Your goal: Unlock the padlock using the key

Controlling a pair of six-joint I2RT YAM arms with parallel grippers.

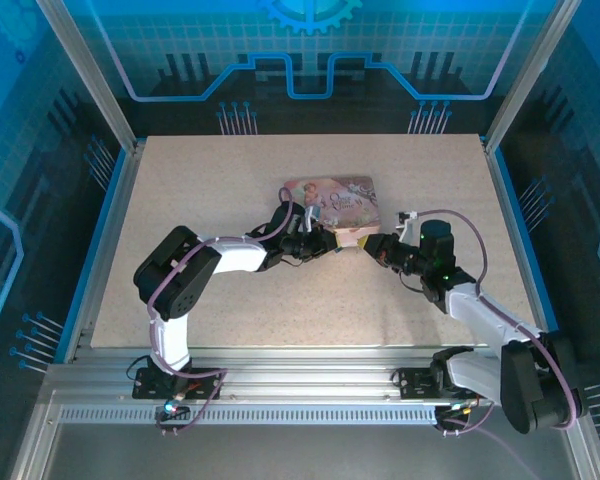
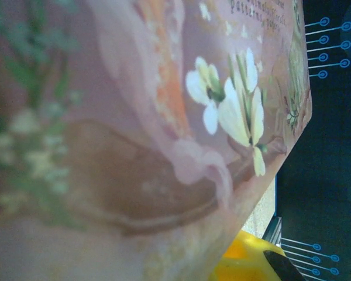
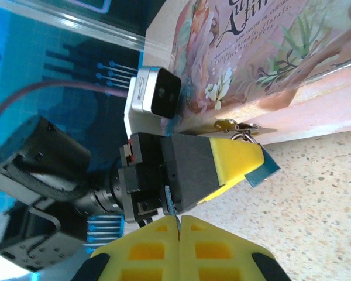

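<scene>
On the speckled beige table point(image 3: 316, 222), the left tool point(image 3: 254, 163) clamps the tiny teal metal padlock point(image 3: 264, 172) at the pink illustrated tin box point(image 3: 269, 52)'s front edge, while the right tool point(image 3: 178, 225), pressed shut, pinches the thin dark-grey metal key point(image 3: 170, 206) nearby.

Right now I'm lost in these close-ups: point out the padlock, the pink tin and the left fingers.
padlock point(image 3: 262, 170), right wrist view, teal body corner past the finger.
pink tin point(image 3: 269, 52), right wrist view, illustrated lid.
left fingers point(image 3: 231, 161), right wrist view, yellow pad.
</scene>
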